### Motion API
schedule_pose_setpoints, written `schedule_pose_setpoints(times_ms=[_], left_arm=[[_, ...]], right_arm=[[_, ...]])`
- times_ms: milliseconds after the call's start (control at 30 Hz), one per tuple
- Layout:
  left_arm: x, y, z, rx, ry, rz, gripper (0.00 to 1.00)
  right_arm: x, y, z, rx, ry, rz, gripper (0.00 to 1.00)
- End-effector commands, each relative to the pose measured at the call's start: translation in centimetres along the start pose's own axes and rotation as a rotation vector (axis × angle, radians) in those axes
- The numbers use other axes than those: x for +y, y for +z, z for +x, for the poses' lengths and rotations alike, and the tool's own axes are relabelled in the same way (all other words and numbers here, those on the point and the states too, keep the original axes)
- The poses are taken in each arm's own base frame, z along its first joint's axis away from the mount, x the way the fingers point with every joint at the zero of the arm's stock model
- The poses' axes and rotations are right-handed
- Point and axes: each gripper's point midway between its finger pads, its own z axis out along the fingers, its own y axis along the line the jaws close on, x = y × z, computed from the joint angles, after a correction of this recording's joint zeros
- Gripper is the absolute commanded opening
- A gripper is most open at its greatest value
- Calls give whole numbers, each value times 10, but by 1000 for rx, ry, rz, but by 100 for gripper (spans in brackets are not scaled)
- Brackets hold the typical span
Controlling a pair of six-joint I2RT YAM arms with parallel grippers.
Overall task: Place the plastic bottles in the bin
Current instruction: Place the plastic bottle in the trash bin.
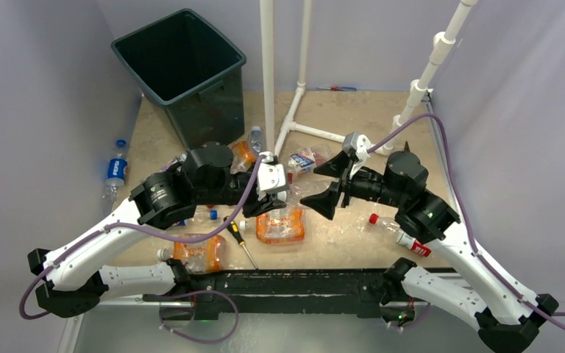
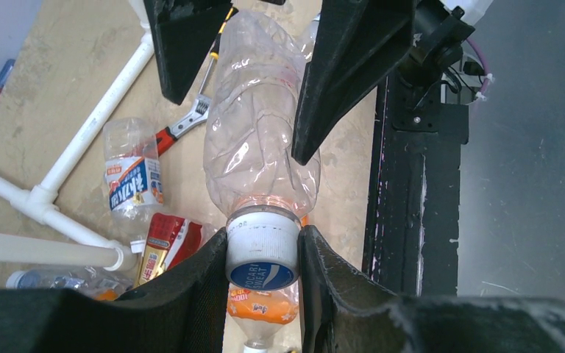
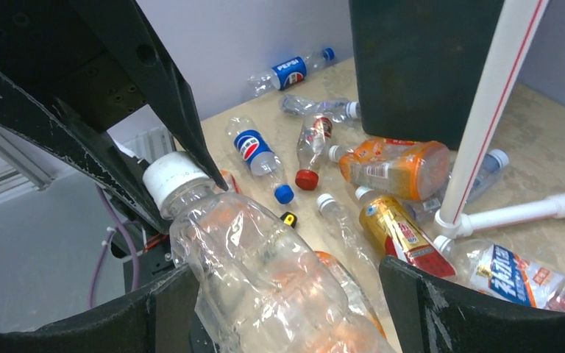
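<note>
My left jaws pinch the white cap (image 2: 263,243) of the clear crushed plastic bottle (image 2: 257,125); right jaws wide; I'd lift slowly.

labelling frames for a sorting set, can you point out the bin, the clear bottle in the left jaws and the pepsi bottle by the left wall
bin (image 1: 213,110), top view, front wall
clear bottle (image 2: 261,147), left wrist view, crumpled body
Pepsi bottle (image 1: 116,170), top view, blue label
</note>
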Motion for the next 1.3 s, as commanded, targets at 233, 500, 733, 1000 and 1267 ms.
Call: schedule_pose_setpoints(times_ms=[233,500,733,1000,1267], left_arm=[[-7,-23,-40,-150,110,27,0],[-9,-26,-25,-115,83,19,0],[-1,-27,-13,-76,74,-34,0],[1,-31,-16,-91,77,-56,0],[-3,-33,-23,-120,75,-32,0]], right_arm=[[15,19,0,124,-167,-28,94],[3,15,0,202,-264,93,91],[-4,14,23,276,-265,164,94],[0,20,43,311,-251,155,96],[-10,27,35,218,-257,240,88]])
